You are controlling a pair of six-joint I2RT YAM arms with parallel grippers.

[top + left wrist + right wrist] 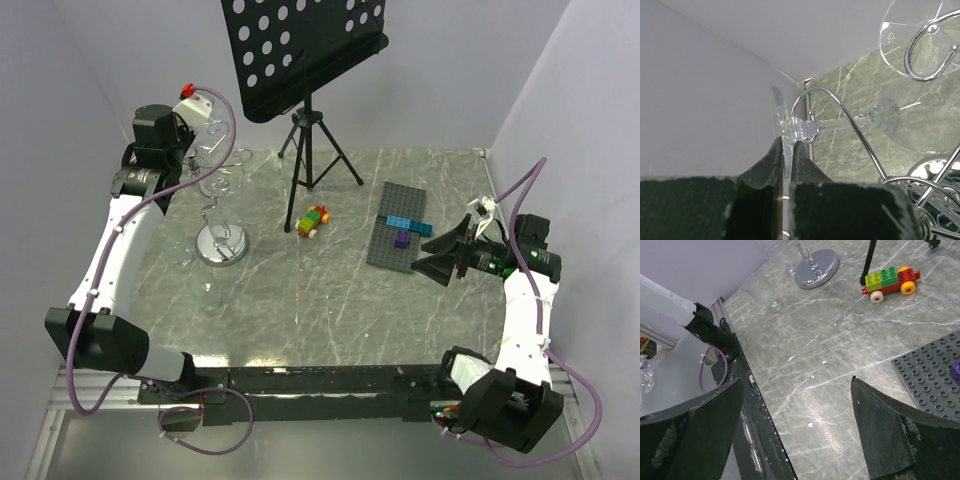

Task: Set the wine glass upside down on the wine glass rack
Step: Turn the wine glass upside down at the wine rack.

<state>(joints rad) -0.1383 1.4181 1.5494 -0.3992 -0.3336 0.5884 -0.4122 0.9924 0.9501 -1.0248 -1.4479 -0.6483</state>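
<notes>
Fingers of left gripper nearly shut, pinching the wine glass by its foot, disc edge-on between the pads. Stem runs down away from the fingers, bowl at the far end, so the glass is already upside down, up by the top of the wine glass rack. Foot grip makes sense imo: leaves the stem free to slide into a hook arm, foot sits on top, bowl hangs down. One wire arm curves across the stem just past the foot; touching or not, can't tell. Second glass hangs by its foot on a neighbouring hook. Right gripper wide open, empty, over the table near grey baseplate, well apart from rack.
</notes>
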